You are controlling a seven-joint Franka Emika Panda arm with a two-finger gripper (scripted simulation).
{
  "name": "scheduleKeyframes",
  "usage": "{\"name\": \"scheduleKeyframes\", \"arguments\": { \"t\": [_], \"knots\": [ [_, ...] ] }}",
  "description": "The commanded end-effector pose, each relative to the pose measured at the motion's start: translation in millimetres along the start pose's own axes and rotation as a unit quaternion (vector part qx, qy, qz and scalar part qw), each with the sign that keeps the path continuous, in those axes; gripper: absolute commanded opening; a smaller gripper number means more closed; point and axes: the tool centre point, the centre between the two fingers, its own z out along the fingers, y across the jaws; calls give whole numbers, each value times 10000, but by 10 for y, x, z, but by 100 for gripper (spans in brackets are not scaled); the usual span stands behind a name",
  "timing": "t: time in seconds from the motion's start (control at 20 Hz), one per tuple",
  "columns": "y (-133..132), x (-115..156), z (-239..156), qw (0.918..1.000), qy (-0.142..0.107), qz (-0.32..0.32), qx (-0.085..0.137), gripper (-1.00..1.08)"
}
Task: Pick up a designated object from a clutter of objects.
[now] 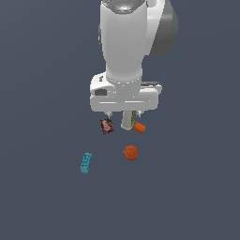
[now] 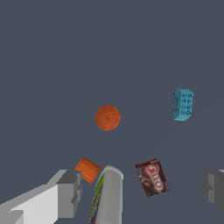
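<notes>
My arm [image 1: 126, 42] fills the upper middle of the exterior view, hanging over a dark counter [image 1: 42, 201] that carries five small things, one of each kind. My gripper [image 2: 140, 190] holds nothing; in the wrist view its two fingers [image 2: 68, 192] stand wide apart, with the bottle and the box showing between them.

The largest item is one white-grey bottle [image 2: 108, 197], with coloured stripes down its side, partly hidden behind my hand in the exterior view. Next comes one dark red printed box [image 1: 107, 126], just beside the bottle on the exterior view's left. One orange ball [image 1: 131, 152] lies apart from these, nearer the exterior camera.

One teal brick [image 1: 86, 163], studded on top, is the thing I am to pick. It lies alone, to the exterior view's left of the ball and well apart from my gripper.

Smallest is one orange cylinder [image 1: 139, 127], lying on its side close against the bottle.
</notes>
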Motion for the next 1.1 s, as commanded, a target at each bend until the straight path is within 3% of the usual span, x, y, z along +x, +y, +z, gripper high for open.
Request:
{"name": "scheduleKeyframes", "arguments": {
  "t": [0.0,0.6,1.05],
  "knots": [
    [105,83,115,10000,2,37,5,100],
    [957,550,1060,9996,41,290,-25,100],
    [1565,673,1761,9990,53,436,-110,100]
  ]
}}
